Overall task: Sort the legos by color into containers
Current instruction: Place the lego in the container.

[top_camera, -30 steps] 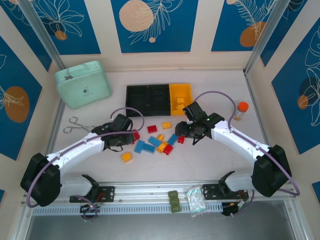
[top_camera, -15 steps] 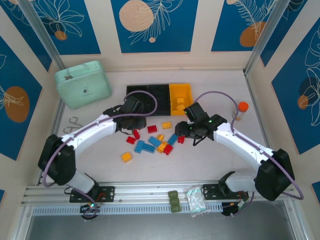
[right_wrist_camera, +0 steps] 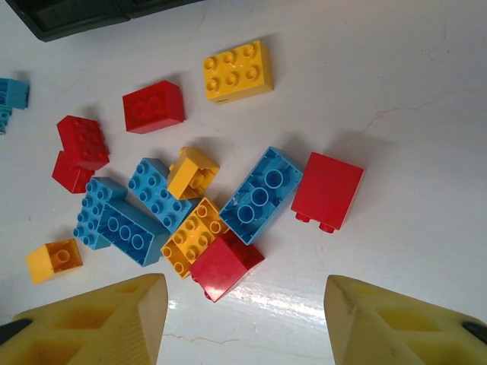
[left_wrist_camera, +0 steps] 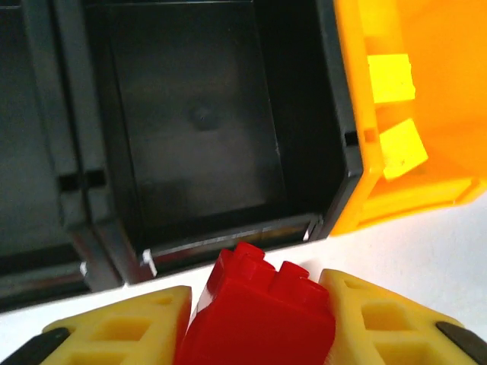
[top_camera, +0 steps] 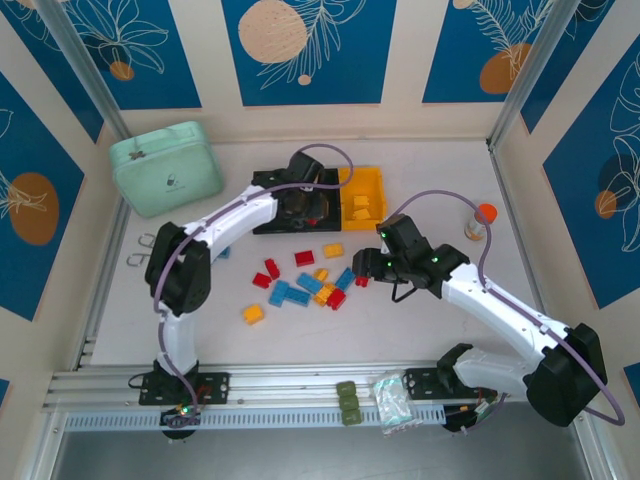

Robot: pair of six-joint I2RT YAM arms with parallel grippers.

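The left hand [left_wrist_camera: 255, 334] is clamped on a red brick [left_wrist_camera: 262, 300], just short of the rim of a black bin [left_wrist_camera: 198, 122]. The wrist view shows that bin's floor bare, where the top view has the arm across it. To its right the yellow bin [left_wrist_camera: 449, 46] holds two yellow bricks [left_wrist_camera: 390, 76], and further right the right hand [right_wrist_camera: 242, 304] hangs with fingers spread wide, gripping nothing, over the loose bricks [right_wrist_camera: 262, 194] in red, blue and yellow on the worktop [right_wrist_camera: 396, 84], their studs plain in its wrist view.
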